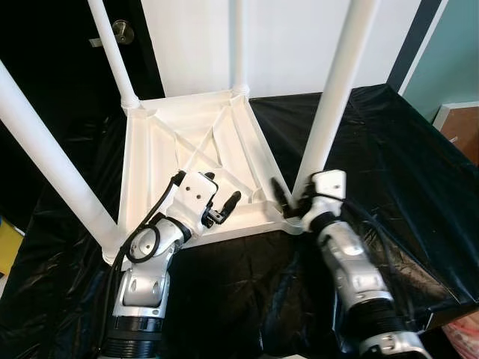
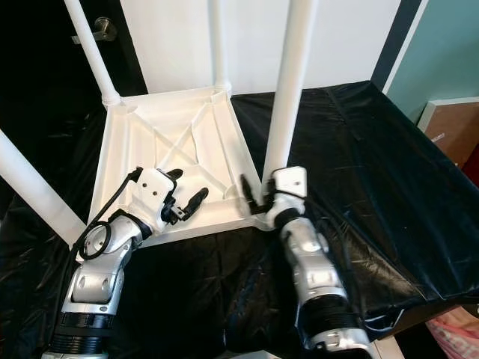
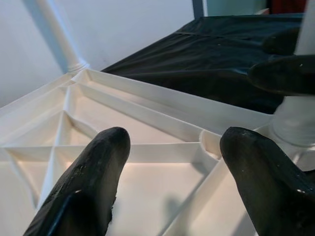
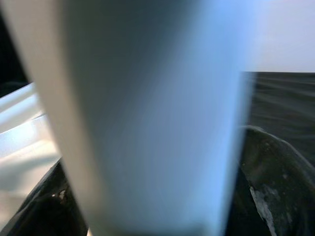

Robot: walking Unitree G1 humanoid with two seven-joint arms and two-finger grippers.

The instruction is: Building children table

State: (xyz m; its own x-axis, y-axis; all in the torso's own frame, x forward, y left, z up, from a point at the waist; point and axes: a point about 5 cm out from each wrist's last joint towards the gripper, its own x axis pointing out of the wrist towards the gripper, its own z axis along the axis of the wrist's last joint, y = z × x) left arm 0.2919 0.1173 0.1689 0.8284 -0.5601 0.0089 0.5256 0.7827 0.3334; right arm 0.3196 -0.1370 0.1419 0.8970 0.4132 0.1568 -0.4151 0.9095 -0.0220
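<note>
A white children's table point(image 1: 161, 149) lies upside down on a black cover, its ribbed underside facing up and four white legs standing up from its corners. My right gripper point(image 1: 293, 200) is open around the base of the near right leg point(image 1: 333, 90); in the right wrist view that leg point(image 4: 147, 118) sits between both black fingers point(image 4: 275, 182). My left gripper point(image 1: 222, 188) hovers open over the underside near the front rim, holding nothing. The left wrist view looks between its fingertips point(image 3: 88, 182) across the ribs point(image 3: 147, 113) toward the right gripper's fingers at the leg.
The black plastic cover point(image 1: 389, 149) stretches right and forward of the table. A dark door with a round knob point(image 1: 122, 30) and a white wall stand behind. A brown box point(image 1: 464, 127) sits at the far right, and something yellow point(image 1: 7, 243) at the left edge.
</note>
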